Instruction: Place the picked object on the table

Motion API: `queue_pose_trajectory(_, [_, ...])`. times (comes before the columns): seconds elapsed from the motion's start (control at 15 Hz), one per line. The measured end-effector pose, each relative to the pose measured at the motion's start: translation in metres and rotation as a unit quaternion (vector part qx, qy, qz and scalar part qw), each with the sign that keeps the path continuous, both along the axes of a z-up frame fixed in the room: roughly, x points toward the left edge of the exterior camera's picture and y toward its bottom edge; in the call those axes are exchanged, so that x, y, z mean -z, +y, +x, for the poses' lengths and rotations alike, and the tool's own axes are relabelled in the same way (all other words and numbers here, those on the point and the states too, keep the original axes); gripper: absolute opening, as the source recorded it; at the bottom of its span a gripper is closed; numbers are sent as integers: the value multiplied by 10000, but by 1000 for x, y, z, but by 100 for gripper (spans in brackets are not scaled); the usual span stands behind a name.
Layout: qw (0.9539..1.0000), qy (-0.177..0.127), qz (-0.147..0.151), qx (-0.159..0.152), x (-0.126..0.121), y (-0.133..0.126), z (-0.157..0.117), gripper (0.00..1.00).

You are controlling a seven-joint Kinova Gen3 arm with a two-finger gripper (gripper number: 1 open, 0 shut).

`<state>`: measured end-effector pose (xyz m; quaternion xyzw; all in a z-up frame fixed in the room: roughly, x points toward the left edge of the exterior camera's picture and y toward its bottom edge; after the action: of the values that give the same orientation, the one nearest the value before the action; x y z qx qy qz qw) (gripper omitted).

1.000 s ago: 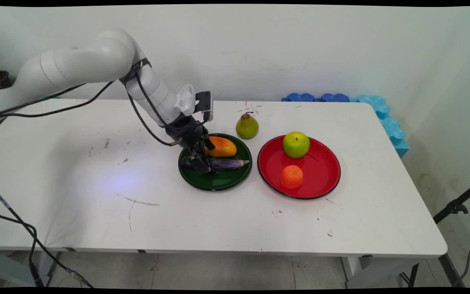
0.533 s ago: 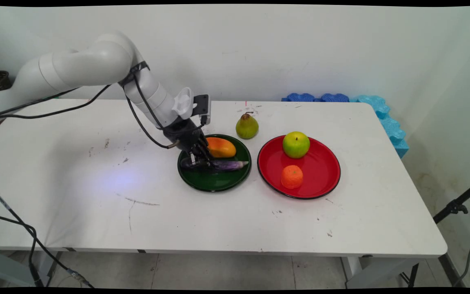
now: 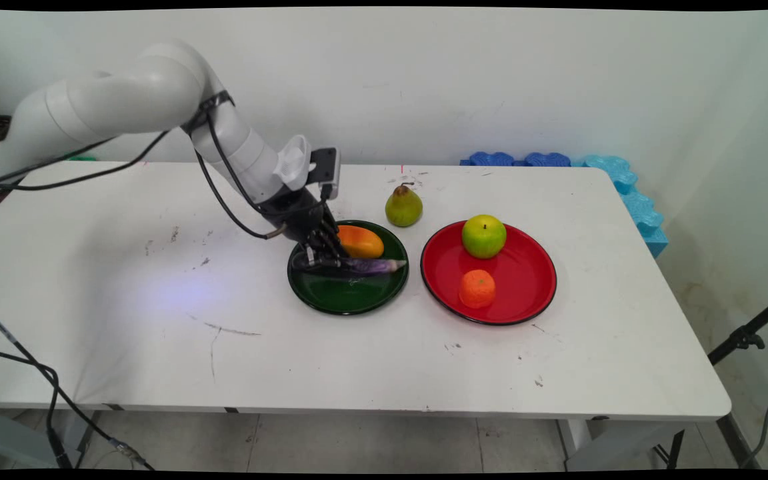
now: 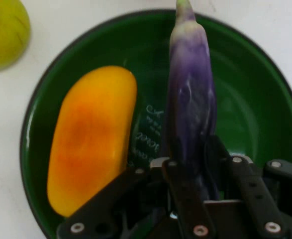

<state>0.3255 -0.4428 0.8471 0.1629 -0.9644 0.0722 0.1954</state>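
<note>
A purple eggplant [image 3: 371, 266] [image 4: 190, 114] is clamped at its thick end by my gripper [image 3: 317, 259] [image 4: 198, 172], which is shut on it. It hangs slightly above the dark green plate [image 3: 347, 293] [image 4: 255, 99], its pale tip pointing toward the red plate. An orange-yellow mango [image 3: 360, 241] [image 4: 91, 139] lies on the green plate just behind the eggplant, close beside my fingers. A green pear [image 3: 403, 205] [image 4: 4, 32] stands on the table behind the plate.
A red plate [image 3: 524, 267] to the right holds a green apple [image 3: 483, 236] and an orange [image 3: 477, 289]. Blue foam pieces [image 3: 617, 180] lie along the table's far right edge. Black cables hang from the arm at the left.
The gripper has closed onto the eggplant and raised it a little off the green plate, shifting slightly left and back.
</note>
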Motion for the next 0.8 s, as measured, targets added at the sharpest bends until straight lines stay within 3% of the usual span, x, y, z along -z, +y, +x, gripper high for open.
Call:
queue_pose_trajectory(0.27, [9997,160,-184,5,-39,10,-6,0])
queue_pose_trajectory(0.53, [9990,385,-180,-158,-77,24,-21,0])
queue_pose_trajectory(0.8, [9982,538,-102,-245,-96,39,-42,0])
